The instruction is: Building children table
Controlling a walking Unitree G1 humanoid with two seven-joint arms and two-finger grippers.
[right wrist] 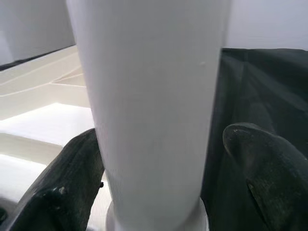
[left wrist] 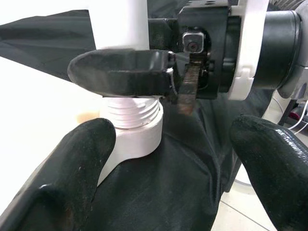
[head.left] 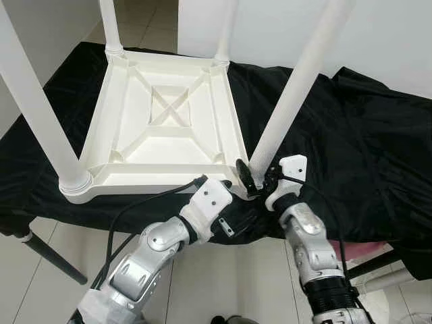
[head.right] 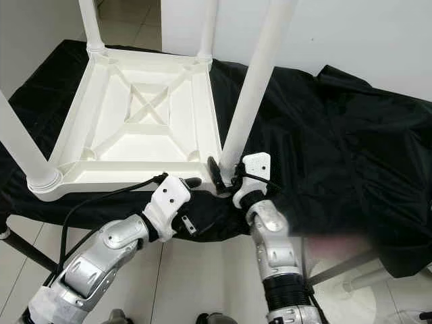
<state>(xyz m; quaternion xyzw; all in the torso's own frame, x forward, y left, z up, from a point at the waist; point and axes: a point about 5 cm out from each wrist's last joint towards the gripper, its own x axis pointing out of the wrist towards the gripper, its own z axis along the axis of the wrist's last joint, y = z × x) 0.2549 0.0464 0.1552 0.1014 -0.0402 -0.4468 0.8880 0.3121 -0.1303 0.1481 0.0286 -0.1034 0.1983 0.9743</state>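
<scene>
The white children's table (head.left: pixel 169 115) lies upside down on a black cloth, its legs pointing up. My right gripper (head.left: pixel 255 177) is open around the base of the near-right leg (head.left: pixel 297 81), one finger (right wrist: pixel 79 178) touching the leg (right wrist: pixel 149 96) and the other standing a little off it. The leg's threaded end (left wrist: pixel 132 113) sits partly out of the corner socket (left wrist: pixel 139 139). My left gripper (head.left: pixel 237 202) is open just below that corner, its fingers (left wrist: pixel 72 173) wide apart on either side of the socket and holding nothing.
The black cloth (head.left: pixel 351 135) covers a low table that reaches far to the right. The near-left leg (head.left: pixel 34 101) and two far legs (head.left: pixel 111 23) stand upright. A black support leg (head.left: pixel 54 260) slants to the tiled floor at the left.
</scene>
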